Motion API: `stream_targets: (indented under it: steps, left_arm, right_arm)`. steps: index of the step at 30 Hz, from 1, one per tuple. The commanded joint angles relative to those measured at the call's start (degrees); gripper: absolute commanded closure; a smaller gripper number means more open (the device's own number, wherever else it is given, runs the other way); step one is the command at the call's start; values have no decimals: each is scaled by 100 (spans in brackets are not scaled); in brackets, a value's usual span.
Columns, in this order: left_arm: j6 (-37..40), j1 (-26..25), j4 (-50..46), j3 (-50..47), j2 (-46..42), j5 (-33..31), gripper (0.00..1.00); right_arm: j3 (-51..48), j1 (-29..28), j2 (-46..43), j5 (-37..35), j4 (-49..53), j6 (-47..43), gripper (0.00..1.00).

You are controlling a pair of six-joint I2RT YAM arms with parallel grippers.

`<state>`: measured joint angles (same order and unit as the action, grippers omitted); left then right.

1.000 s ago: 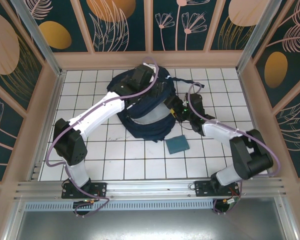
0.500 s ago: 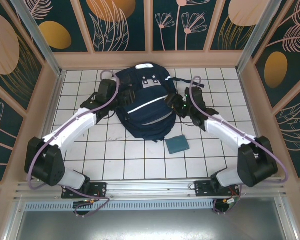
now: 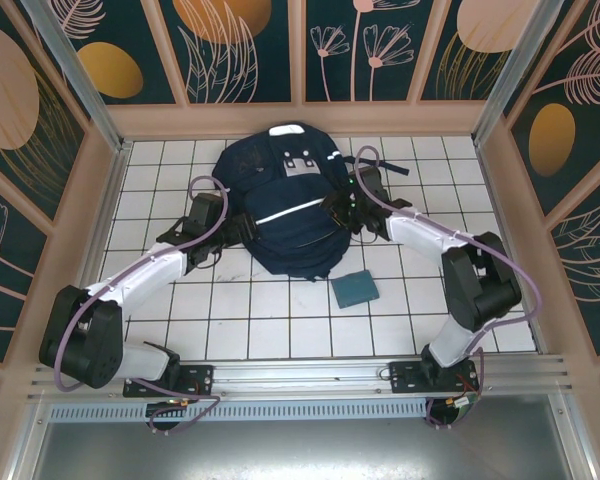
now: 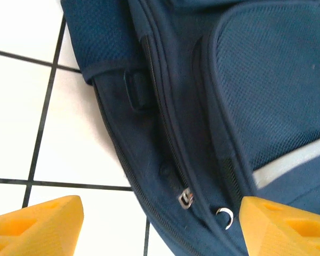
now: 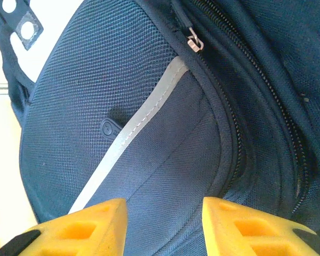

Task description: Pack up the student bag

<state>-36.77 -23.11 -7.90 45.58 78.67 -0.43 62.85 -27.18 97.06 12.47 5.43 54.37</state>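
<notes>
Navy student bag [image 3: 290,225] sits between spread left claw [image 4: 161,213] and spread right claw [image 5: 162,209]; wrist views reveal zipper pulls [image 4: 185,199].

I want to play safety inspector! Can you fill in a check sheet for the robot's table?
Surface: white tiled table, no spills seen.
Job's things: student bag lies at the far middle, front pocket up.
Clutter: one flat teal thing beside the bag's near edge.
Pincers: left pincer open wide at the bag's left side; right pincer open, narrower, over its right side.
Cables: purple cables loop along both arms.
Surroundings: flower-patterned walls, metal rail in front.
</notes>
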Motion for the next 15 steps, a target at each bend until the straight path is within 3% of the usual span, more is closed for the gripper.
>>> stream_targets:
  steps: [1,7,15]
  left_arm:
    - [-68,44,394,-172,-71,179,24]
    - [346,44,460,-251,127,349,27]
    - [1104,35,1017,-238,638,1339,45]
  right_arm:
    - [410,122,421,18,-448,-329,58]
    - [881,269,658,-30,-144,-792,57]
    - [393,406,-529,202,218,-1047,44]
